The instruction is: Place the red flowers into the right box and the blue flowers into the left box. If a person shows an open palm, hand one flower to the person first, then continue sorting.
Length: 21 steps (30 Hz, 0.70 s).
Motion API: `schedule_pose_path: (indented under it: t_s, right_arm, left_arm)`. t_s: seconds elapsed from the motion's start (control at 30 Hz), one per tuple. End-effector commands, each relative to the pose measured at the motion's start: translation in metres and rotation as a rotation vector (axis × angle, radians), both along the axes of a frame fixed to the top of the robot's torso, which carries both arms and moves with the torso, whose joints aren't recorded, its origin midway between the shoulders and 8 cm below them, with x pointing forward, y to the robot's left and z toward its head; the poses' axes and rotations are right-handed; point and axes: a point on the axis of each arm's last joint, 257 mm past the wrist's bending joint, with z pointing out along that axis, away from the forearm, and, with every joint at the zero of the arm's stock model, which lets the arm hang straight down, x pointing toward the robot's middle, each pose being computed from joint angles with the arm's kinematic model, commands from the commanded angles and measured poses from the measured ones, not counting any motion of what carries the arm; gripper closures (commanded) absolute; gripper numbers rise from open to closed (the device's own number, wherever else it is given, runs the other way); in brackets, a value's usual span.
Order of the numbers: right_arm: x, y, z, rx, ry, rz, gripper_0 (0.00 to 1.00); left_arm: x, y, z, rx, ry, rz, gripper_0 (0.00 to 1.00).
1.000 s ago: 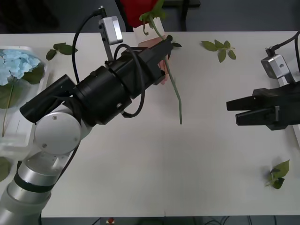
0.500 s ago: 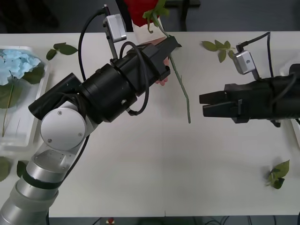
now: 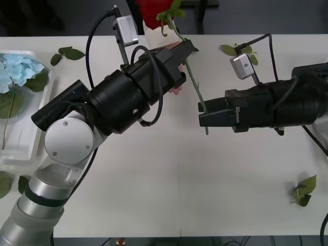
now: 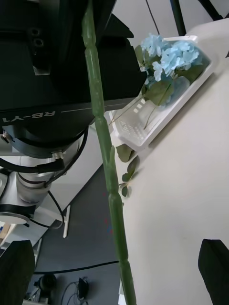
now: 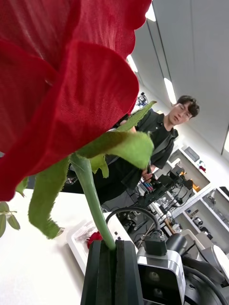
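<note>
Pinching red rose (image 3: 163,11) stem, left gripper (image 3: 187,50) (fingers together), right gripper (image 3: 201,114) parted around stem end

Bright, even overhead light on the white tabletop (image 3: 164,184); near washed out, no hard glare. Soft, faint shadows only, close under the arms and beside the green stem (image 3: 197,97). Ceiling light strips (image 5: 169,90) blown out above the rose head (image 5: 62,81), which sits too close to the lens and reads soft, petals in own shade. Stem in right wrist view fairly sharp; blue flowers (image 4: 167,57) and white tray (image 4: 143,128) behind it slightly soft, room beyond dim. Black arm housings lose detail.
</note>
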Motion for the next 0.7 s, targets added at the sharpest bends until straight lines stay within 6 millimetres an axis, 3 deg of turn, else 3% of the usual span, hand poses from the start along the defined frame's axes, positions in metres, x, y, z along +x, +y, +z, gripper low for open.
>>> schedule_pose_path:
  t_s: [0.03,0.33,0.37,0.43,0.47,0.5,0.53,0.7]
  right_arm:
    - [-0.003,0.006,0.015,-0.007,-0.071,0.026,0.00]
    - [-0.005,0.015,0.015,-0.007,-0.071,0.043,0.00]
    - [-0.005,0.017,0.016,-0.004,-0.073,0.045,0.06]
    - [-0.006,0.018,0.016,0.001,-0.070,0.046,0.29]
    - [-0.006,0.019,0.017,0.002,-0.071,0.047,0.69]
    - [-0.006,0.019,0.017,0.004,-0.069,0.047,0.88]
    - [-0.005,0.020,0.017,0.002,-0.070,0.046,1.00]
    - [-0.005,0.023,0.018,0.009,-0.073,0.047,1.00]
  left_arm:
    - [-0.009,-0.011,0.021,-0.009,-0.056,-0.021,1.00]
    - [-0.009,-0.011,0.021,-0.011,-0.053,-0.022,1.00]
    - [-0.010,-0.012,0.021,-0.013,-0.052,-0.026,1.00]
    - [-0.011,-0.012,0.022,-0.013,-0.052,-0.028,1.00]
    - [-0.009,-0.011,0.021,-0.013,-0.051,-0.023,1.00]
    - [-0.010,-0.011,0.021,-0.013,-0.051,-0.025,1.00]
    - [-0.010,-0.011,0.021,-0.013,-0.051,-0.025,1.00]
    - [-0.010,-0.011,0.021,-0.015,-0.051,-0.025,1.00]
